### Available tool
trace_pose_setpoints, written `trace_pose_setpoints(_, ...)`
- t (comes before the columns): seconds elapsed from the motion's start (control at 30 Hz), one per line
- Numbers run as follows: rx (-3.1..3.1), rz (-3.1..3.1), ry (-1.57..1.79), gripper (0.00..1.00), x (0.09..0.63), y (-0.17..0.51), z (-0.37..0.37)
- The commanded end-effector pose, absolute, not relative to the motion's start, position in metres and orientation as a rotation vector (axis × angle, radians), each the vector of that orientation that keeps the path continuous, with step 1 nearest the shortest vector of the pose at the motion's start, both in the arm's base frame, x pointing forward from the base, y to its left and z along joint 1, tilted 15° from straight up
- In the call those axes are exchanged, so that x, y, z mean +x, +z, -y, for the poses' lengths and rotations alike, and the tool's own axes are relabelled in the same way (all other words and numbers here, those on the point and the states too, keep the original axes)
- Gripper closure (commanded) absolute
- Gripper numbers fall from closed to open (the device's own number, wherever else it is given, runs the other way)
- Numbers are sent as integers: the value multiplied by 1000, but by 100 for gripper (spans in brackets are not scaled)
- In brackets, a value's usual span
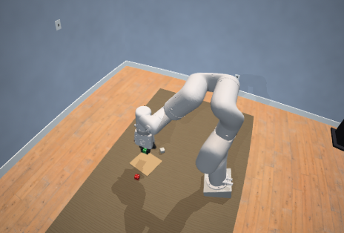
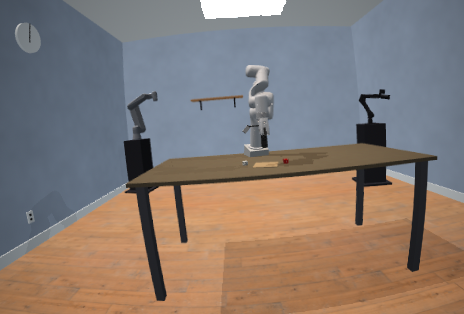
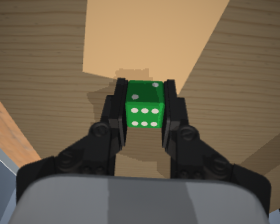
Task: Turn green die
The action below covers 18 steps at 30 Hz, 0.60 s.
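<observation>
Fingers: we have them clamped on the green die (image 3: 144, 104), lifted above the mat's (image 3: 151, 35) edge.
Risk: released here, it may tumble off-mat.

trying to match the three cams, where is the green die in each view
Top: green die in the claw, above the tan mat's far edge.
Exterior: not discernible; the claw hangs in front of the arm's base.
Wrist: picture centre, between the black fingers, six pips facing the camera.
Shared landmark: the tan mat.
</observation>
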State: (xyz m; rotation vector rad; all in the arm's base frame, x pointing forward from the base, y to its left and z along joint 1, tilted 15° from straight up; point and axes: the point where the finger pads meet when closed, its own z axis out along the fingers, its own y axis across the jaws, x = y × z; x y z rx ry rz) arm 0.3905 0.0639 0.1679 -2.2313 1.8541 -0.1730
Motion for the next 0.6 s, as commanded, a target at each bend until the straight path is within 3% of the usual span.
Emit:
trace_pose_setpoints(0.0, -2228, -1854, -177, 79, 392, 169, -64)
trace_pose_setpoints(0.57, -2228, -1854, -177, 79, 401, 132, -68)
